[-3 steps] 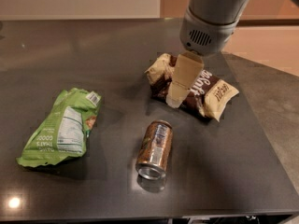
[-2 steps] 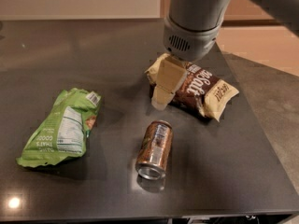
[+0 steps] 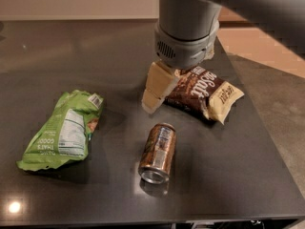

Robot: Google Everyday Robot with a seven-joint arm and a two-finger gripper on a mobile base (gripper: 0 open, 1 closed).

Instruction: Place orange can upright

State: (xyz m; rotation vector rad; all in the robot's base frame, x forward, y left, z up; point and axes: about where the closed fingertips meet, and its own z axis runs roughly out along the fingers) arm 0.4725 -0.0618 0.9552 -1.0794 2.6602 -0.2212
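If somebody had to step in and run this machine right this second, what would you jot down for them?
Gripper: hangs well above the dark table, beside the brown-and-cream snack bag, just behind the can and apart from it.
Coppery orange metal drink can: lies on its side near the table's front, silver end facing the camera.
Green crinkled snack bag: off to the left.
Done: nothing yet.
Left: grasp the can and stand it upright.

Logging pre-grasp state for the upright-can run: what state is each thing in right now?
orange can: lying on its side, silver end toward the camera, not held.
gripper: above the table, behind the can, clear of it.
green snack bag: lying flat, crumpled, left of the can.
brown-and-cream snack bag: lying flat, its left end beside the gripper.
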